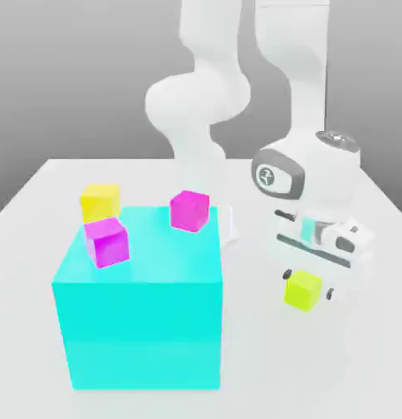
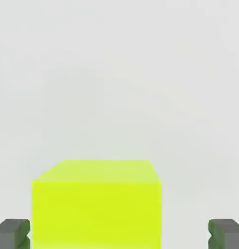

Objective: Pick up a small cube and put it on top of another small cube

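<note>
Exterior view: lime cube (image 1: 303, 289) on counter (image 1: 261, 360), well right of cyan block (image 1: 138, 303); tool (image 1: 309, 282) wide open astride it, gripping nothing, ready for closing. Pinkish-magenta cube (image 1: 190, 209) on block.

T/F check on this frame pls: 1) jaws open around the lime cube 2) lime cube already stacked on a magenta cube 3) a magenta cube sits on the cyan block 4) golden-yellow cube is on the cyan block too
1) True. The gripper stands open, a finger on each side of the lime cube, with gaps showing in the hand view.
2) False. The lime cube rests on the table, apart from both magenta cubes.
3) True. The violet-magenta cube sits on top of the cyan block.
4) True. The golden-yellow cube lies on top of the block, as does the pinkish-magenta cube.
</note>
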